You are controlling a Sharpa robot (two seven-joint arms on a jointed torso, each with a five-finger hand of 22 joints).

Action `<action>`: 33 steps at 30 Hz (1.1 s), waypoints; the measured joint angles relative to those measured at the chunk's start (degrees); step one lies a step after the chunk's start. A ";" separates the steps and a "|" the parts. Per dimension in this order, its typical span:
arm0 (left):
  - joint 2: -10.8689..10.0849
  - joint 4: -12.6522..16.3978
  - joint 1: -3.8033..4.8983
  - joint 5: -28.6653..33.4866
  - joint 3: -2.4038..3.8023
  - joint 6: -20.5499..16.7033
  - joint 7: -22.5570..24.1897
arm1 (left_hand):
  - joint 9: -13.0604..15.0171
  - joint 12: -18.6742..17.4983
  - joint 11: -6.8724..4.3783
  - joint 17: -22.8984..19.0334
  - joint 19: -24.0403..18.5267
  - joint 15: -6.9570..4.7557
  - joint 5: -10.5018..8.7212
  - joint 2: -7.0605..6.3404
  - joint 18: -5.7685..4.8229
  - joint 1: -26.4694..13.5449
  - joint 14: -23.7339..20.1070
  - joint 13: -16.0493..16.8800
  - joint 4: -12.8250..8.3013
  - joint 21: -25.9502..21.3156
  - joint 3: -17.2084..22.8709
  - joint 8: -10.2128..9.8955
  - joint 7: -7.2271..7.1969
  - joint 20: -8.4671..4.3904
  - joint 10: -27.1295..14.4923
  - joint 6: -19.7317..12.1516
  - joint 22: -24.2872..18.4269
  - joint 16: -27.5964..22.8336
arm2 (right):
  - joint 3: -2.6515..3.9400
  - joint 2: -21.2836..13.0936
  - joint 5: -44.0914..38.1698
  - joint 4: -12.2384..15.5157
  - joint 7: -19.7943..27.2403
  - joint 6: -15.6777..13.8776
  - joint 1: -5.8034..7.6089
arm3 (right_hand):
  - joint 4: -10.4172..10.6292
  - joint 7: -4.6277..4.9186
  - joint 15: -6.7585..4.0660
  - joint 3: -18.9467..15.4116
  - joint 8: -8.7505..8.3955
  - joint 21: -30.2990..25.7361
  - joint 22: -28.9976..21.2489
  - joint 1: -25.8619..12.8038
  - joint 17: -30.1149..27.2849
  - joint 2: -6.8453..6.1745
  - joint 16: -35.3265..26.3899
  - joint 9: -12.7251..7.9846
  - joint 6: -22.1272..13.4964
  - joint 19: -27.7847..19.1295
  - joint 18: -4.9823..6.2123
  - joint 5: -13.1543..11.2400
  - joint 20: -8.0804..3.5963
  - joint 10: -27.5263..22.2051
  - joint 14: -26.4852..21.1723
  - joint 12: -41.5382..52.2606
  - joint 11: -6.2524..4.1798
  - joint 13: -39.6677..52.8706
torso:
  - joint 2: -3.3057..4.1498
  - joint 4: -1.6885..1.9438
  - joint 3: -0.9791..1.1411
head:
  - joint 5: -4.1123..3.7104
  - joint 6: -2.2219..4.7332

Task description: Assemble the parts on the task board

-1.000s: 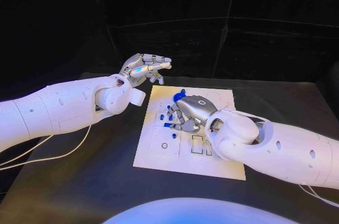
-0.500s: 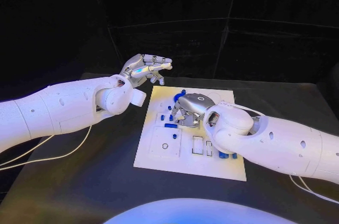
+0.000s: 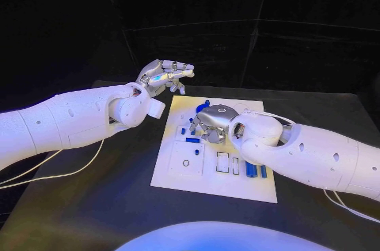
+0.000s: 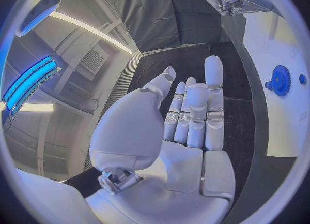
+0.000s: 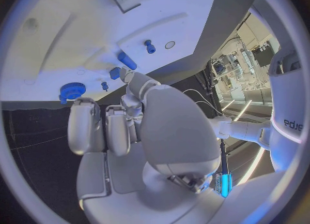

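Right hand [image 3: 212, 122] has crept toward the upper middle of the board since a second ago, and its forearm has swung off the lower right corner; two blue bars [image 3: 252, 169] beside the empty slots there now show where the arm covered them; that reads to me as a move on from those slots to the small pieces further up; fingers are curled downward over the task board [image 3: 178, 174], their tips among the little blue parts [image 3: 194, 140] left of centre; in the right wrist view the fingertips [image 5: 129, 74] come right up against a small blue block [image 5: 126, 60], but whether anything is pinched I cannot tell; the hand looks part-closed, neither wide nor clamped.

Outward from there: a blue gear [image 5: 72, 89] lies near the board's edge just beyond the fingers, with a small blue peg [image 5: 150, 46] standing further in; in the head view a blue piece [image 3: 205, 104] sits at the board's top edge, above the hand.

Left hand [image 3: 164, 75] has hardly shifted, raised in the upper left of the frame, clear of the counter [image 3: 95, 207] and off the board's top corner; its wrist view shows the fingers [image 4: 194, 105] partly bent and nothing in the palm; loosely open, holding nothing; it touches none of the parts.
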 measured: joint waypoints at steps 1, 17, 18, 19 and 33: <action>0.00 0.00 0.00 0.00 0.00 0.00 0.00 | 0.00 0.00 0.00 0.00 0.00 0.00 0.00 0.00 0.00 0.00 0.00 0.00 0.00 0.00 0.00 0.00 0.00 0.00 0.00 0.00 0.00 0.00 | 0.00 0.23 -0.40 -0.32 0.71 0.27 0.13 | -0.49 -0.30 -0.09 0.73 0.00 -0.09 0.00 -0.27 0.00 -0.26 0.18 0.00 -1.24 -0.30 -0.01 -0.29 -0.17 -0.60 -0.09 -0.33 -0.18 0.00 | 0.00 0.00 0.00 | 0.02 0.00; -0.02 0.00 0.08 0.00 0.00 0.00 -0.01 | 0.00 0.00 0.00 0.01 0.00 0.00 0.00 0.00 0.00 0.00 0.00 0.01 0.00 0.00 0.00 0.00 0.00 0.00 0.00 0.00 0.01 0.00 | -0.74 3.30 -6.92 -4.55 8.04 3.50 1.46 | -4.20 -3.53 -0.50 4.99 -0.49 -1.25 -0.01 -1.87 -0.02 -0.92 0.44 -0.45 -15.29 -2.80 0.01 -3.53 -0.51 -4.24 -0.08 -1.15 -0.72 0.08 | 0.02 0.03 -0.01 | 0.22 0.02; -0.02 0.00 0.08 0.00 0.00 0.00 -0.01 | 0.00 0.00 0.00 0.01 0.00 0.00 0.00 0.00 0.00 0.00 0.00 0.01 0.00 0.00 0.00 0.00 0.00 0.00 0.00 0.00 0.01 0.00 | -0.80 3.36 -7.22 -4.67 8.25 3.69 1.50 | -4.20 -3.76 -0.49 4.99 -0.49 -1.38 -0.01 -1.87 -0.02 -0.92 0.43 -0.45 -15.56 -2.96 0.01 -3.78 -0.49 -4.50 -0.08 -1.24 -0.63 0.08 | 0.02 0.04 -0.01 | 0.24 -0.01; -0.02 0.00 0.08 0.00 0.00 0.00 -0.01 | 0.00 0.00 0.00 0.01 0.00 0.00 0.00 0.00 0.00 0.00 0.00 0.01 0.00 0.00 0.00 0.00 0.00 0.00 0.00 0.00 0.01 0.00 | -0.90 3.43 -7.63 -4.81 8.53 3.97 1.58 | -4.20 -3.83 -0.49 4.99 -0.49 -1.52 -0.01 -1.87 -0.02 -0.92 0.43 -0.50 -15.95 -2.96 0.01 -3.94 -0.49 -4.71 -0.08 -1.24 -0.80 0.09 | 0.02 0.04 -0.01 | 0.26 -0.02; 0.06 -0.05 0.11 0.00 0.00 -0.01 -0.02 | 0.00 0.00 0.00 0.01 0.00 0.00 0.00 0.00 0.00 0.00 0.00 0.01 0.00 0.00 0.00 0.00 0.00 0.00 0.00 0.00 0.02 0.00 | -2.68 4.01 -10.87 -6.25 10.98 6.37 2.14 | -4.31 -4.20 -0.49 4.57 -0.49 -2.18 -0.01 -3.24 -0.02 -1.20 0.40 -0.55 -16.60 -4.38 0.00 -4.61 -0.25 -6.23 -0.08 -2.28 -0.51 -0.76 | 0.01 0.04 0.00 | 0.51 -0.22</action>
